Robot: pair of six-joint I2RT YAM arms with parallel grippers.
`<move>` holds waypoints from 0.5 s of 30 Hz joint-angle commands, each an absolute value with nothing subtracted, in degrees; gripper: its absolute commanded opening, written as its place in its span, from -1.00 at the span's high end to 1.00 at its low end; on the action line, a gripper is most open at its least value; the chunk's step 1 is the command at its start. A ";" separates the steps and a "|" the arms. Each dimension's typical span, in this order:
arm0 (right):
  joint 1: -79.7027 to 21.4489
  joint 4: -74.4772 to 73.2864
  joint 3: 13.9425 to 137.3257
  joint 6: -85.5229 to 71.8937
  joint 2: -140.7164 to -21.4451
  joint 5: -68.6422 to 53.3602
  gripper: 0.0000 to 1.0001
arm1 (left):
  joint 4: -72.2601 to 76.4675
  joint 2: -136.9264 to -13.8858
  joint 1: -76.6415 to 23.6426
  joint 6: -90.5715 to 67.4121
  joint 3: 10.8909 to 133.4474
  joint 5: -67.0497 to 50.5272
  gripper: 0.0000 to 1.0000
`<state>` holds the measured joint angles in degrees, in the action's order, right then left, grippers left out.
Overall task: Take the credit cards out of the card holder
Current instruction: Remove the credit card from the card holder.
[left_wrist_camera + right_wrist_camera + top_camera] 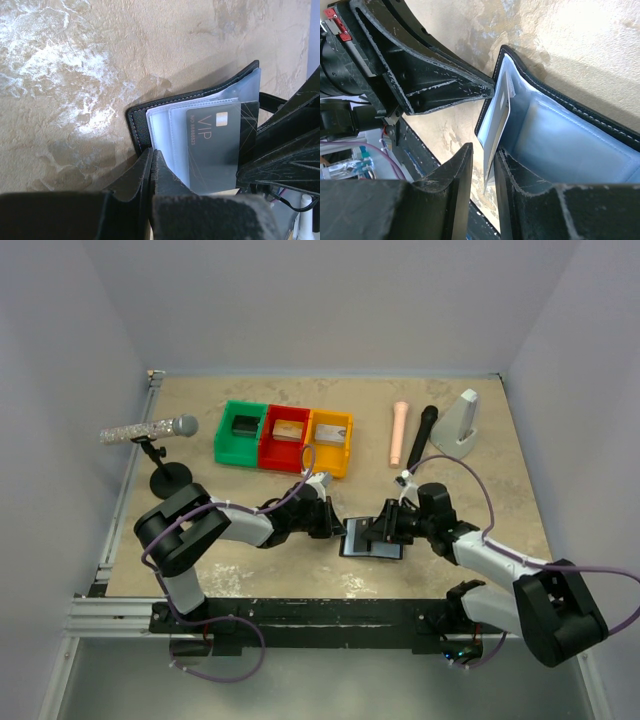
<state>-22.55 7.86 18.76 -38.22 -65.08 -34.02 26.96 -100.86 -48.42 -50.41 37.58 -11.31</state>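
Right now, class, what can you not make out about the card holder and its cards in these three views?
Top view: cards in the card holder too small; left gripper and right gripper crowd it.
Left wrist: dark VIP card, near corner behind a finger.
Right wrist: pale sheet between fingers seen edge-on; card or sleeve unclear.

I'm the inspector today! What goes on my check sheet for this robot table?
Surface: tan marbled tabletop.
Job's things: black bifold wallet lies open; dark VIP card sits in its clear sleeve.
Clutter: joined green, red and yellow plastic bins; glittery silver microphone on a stand; peach stick; black stick; grey wedge.
Hands: left hand pinched shut on the wallet's edge; right hand straddles a pale thin sheet, grip unclear.
Cables: purple cables loop off both arms.
Surroundings: plain grey walls.
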 commanded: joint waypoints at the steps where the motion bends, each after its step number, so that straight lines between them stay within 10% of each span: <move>1: -21.97 8.26 19.34 -37.00 -63.28 -34.54 0.45 | 18.02 -104.24 -47.73 -48.43 34.72 -6.59 1.00; 15: -21.18 6.94 18.63 -36.91 -61.44 -33.93 0.56 | 18.37 -103.62 -47.72 -48.60 34.10 -6.59 1.00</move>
<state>-21.61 6.61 18.63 -37.78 -62.94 -33.95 27.88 -100.88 -48.38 -50.43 37.10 -11.38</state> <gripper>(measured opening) 0.236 0.012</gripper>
